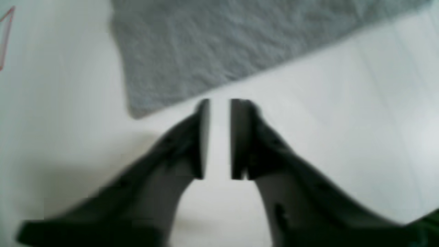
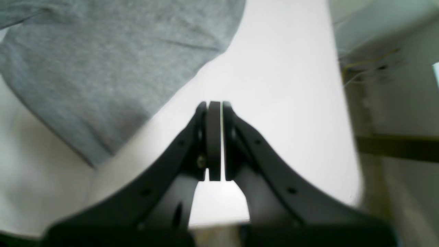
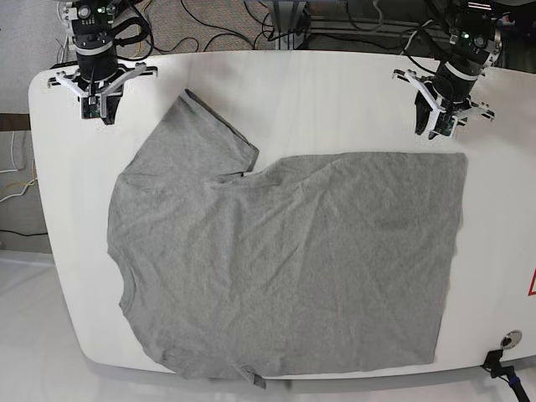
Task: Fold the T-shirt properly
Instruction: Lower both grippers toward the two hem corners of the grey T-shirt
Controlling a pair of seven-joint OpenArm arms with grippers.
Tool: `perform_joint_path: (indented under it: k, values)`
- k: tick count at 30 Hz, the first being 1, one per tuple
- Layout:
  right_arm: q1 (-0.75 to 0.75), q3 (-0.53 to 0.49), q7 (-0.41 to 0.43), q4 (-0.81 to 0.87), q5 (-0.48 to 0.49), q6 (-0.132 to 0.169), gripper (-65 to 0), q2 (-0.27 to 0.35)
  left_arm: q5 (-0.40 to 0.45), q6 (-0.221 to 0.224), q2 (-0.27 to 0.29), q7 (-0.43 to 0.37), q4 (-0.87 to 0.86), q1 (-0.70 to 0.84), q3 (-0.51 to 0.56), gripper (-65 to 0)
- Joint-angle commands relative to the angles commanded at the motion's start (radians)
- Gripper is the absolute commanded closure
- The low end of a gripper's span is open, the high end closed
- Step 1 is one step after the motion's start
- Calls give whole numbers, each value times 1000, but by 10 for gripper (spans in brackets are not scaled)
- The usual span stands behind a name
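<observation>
The grey T-shirt (image 3: 285, 260) lies spread flat on the white table (image 3: 335, 92), with one sleeve (image 3: 219, 134) pointing to the far left corner and the hem toward the right. My left gripper (image 1: 219, 103) hovers over bare table just off the shirt's far hem corner (image 1: 137, 109); its jaws stand slightly apart and hold nothing. In the base view this left gripper (image 3: 435, 127) is at the back right. My right gripper (image 2: 214, 104) is shut and empty, beside the T-shirt's sleeve (image 2: 103, 61). In the base view the right gripper (image 3: 95, 113) sits at the back left corner.
Cables (image 3: 218, 33) run behind the table's far edge. A red mark (image 3: 530, 285) sits at the table's right edge and a small round fitting (image 3: 505, 339) near the front right corner. The table edge (image 2: 353, 144) drops off just left of the right gripper.
</observation>
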Motion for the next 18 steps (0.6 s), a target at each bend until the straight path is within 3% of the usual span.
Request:
perform_joint_path:
  k: [8, 12, 16, 18]
  values:
    - [43, -22, 11, -61, 107, -11, -246, 9, -192, -33, -39, 57, -42, -65, -2, -280]
    - [52, -29, 15, -88, 129, -9, -268, 10, -274, -32, -53, 83, -86, -106, 0, -284]
    - [57, -32, 10, -100, 126, -12, -267, 10, -288, 3, -52, 95, -129, -137, 5, -259]
    - [56, -27, 8, -108, 125, 0, -269, 2, -274, -16, -50, 94, -124, -130, 11, -285]
